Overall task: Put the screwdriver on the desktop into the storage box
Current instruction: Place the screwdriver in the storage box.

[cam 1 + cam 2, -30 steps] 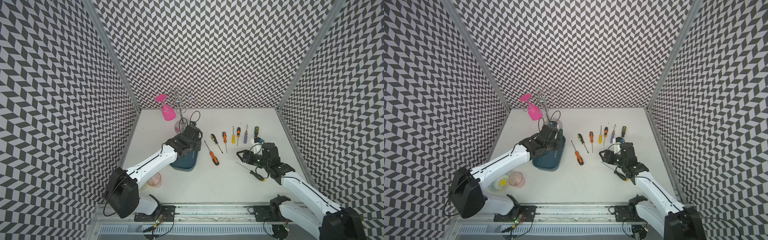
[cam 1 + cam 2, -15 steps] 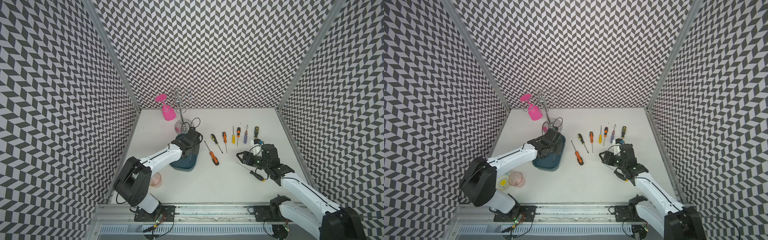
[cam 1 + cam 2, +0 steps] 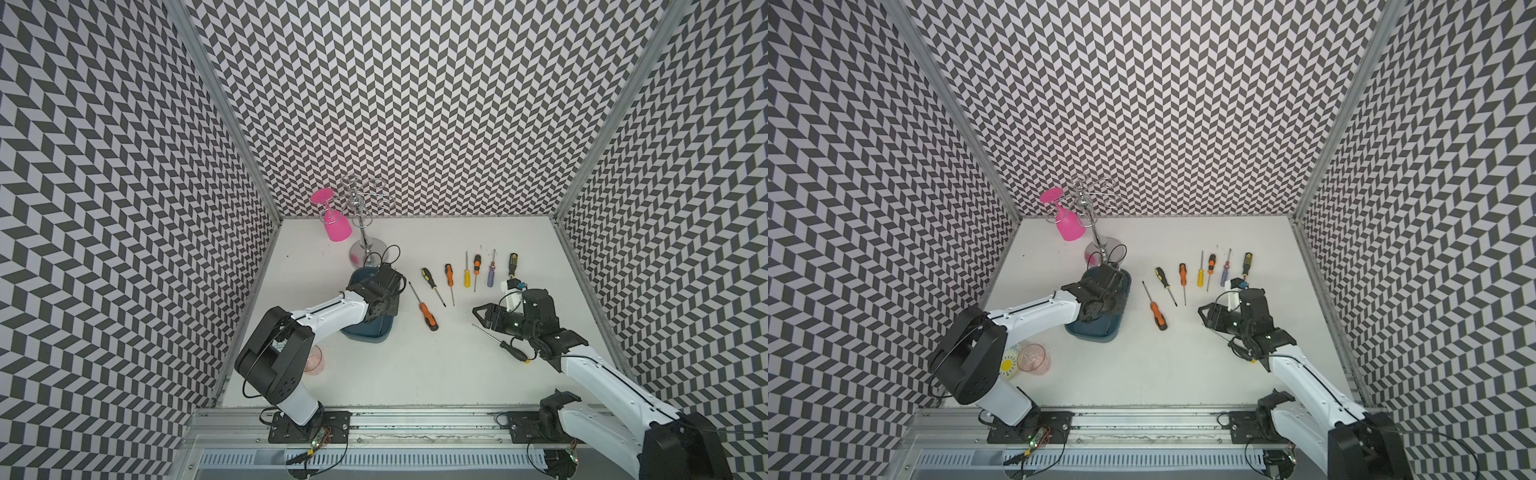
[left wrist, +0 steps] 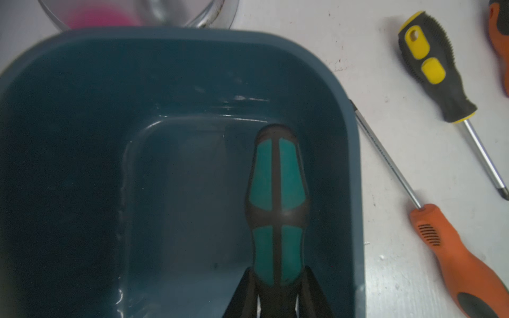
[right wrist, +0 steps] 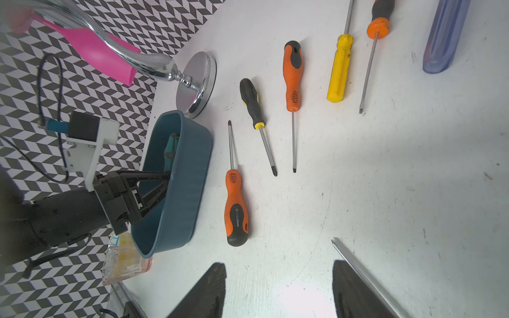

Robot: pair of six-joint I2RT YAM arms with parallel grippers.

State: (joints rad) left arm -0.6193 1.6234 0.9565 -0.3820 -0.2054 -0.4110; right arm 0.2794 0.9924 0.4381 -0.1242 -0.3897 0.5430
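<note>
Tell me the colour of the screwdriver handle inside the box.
The handle is teal and black; left wrist view.

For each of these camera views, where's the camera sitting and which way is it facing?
Top views: high above the front rail, looking down toward the back wall; desktop, left arm, right arm.
Left wrist: on the left arm, looking down into the storage box; left gripper shut on the green-handled screwdriver.
Right wrist: on the right arm, looking low across the desktop toward the box; right gripper open.
Shared: both wrist views catch the orange-handled screwdriver beside the box.
</note>
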